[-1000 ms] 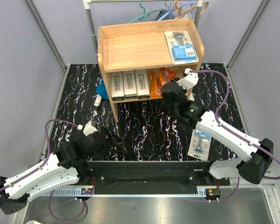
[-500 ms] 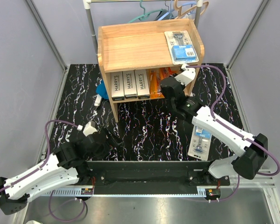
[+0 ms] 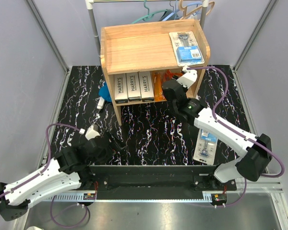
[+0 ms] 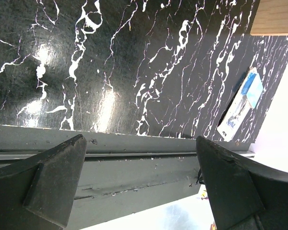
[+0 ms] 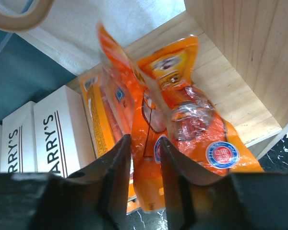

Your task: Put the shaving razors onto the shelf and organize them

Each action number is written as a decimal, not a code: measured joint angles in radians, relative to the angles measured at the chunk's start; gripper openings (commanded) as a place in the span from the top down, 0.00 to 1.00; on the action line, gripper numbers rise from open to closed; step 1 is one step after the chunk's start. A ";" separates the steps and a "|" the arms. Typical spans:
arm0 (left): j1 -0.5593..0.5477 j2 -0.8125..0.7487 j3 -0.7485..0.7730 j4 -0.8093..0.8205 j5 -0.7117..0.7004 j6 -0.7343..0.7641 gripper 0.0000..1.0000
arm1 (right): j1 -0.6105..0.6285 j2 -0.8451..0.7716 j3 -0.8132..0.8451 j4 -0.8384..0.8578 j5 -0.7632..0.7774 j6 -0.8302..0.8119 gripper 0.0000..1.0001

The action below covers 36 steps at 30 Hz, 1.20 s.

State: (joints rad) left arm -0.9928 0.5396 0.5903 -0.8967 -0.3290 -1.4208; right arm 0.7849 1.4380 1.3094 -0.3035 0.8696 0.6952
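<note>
Right gripper (image 5: pixel 145 153) is at the right end of the shelf (image 3: pixel 134 48) lower tier, jaws narrowly parted around an orange packet (image 5: pixel 146 120). Can't tell if it's gripped. Suggest opening fully, then backing straight out toward the near side without dragging packets. Left gripper (image 4: pixel 141 163) is spread wide, empty. One blister pack (image 3: pixel 205 147) lies on the table (image 3: pixel 149 129), near right.

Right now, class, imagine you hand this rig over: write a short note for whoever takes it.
Left gripper: open, empty, over the table near its front edge.
Right gripper: jaws narrow around one of the orange packets on the shelf's lower tier; grip unclear.
Done: three boxes and the orange packets on the lower tier, one blister pack on top.
Left: the second blister pack, lying on the table, right side.
</note>
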 measured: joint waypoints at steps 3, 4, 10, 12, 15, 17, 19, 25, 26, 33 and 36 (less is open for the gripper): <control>0.000 -0.008 -0.010 0.002 0.002 0.000 0.01 | 0.000 -0.001 0.000 0.001 0.000 -0.003 0.47; 0.000 -0.009 -0.011 0.002 0.003 0.000 0.01 | 0.000 -0.001 0.000 0.001 0.000 -0.002 0.45; 0.000 -0.010 -0.012 0.003 0.005 0.000 0.01 | 0.000 -0.030 -0.001 0.001 -0.008 -0.004 0.28; 0.000 -0.010 -0.012 0.005 0.005 0.003 0.01 | 0.000 -0.051 -0.002 0.001 -0.008 -0.005 0.23; 0.000 -0.010 -0.012 0.007 0.006 0.003 0.01 | -0.001 -0.087 -0.006 0.002 -0.015 -0.005 0.18; 0.000 -0.010 -0.012 0.008 0.007 0.003 0.01 | -0.001 -0.112 -0.011 0.004 -0.020 -0.005 0.15; 0.000 -0.010 -0.012 0.008 0.007 0.003 0.01 | -0.001 -0.130 -0.015 0.004 -0.023 -0.005 0.13; 0.000 -0.009 -0.012 0.008 0.008 0.012 0.01 | -0.001 -0.156 -0.019 0.004 -0.045 -0.009 0.11; 0.000 -0.008 -0.012 0.008 0.008 0.016 0.01 | -0.001 -0.156 -0.019 0.004 -0.054 -0.010 0.11; 0.000 0.013 -0.012 0.010 0.010 0.042 0.01 | -0.002 -0.174 -0.018 -0.055 -0.156 0.002 0.11; 0.000 0.025 -0.012 0.013 0.013 0.049 0.01 | -0.002 -0.237 -0.045 -0.073 -0.195 0.021 0.10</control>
State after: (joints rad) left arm -0.9928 0.5644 0.5785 -0.8841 -0.3157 -1.3720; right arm 0.7834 1.2015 1.2648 -0.3763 0.6746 0.7166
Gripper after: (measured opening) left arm 0.988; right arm 0.885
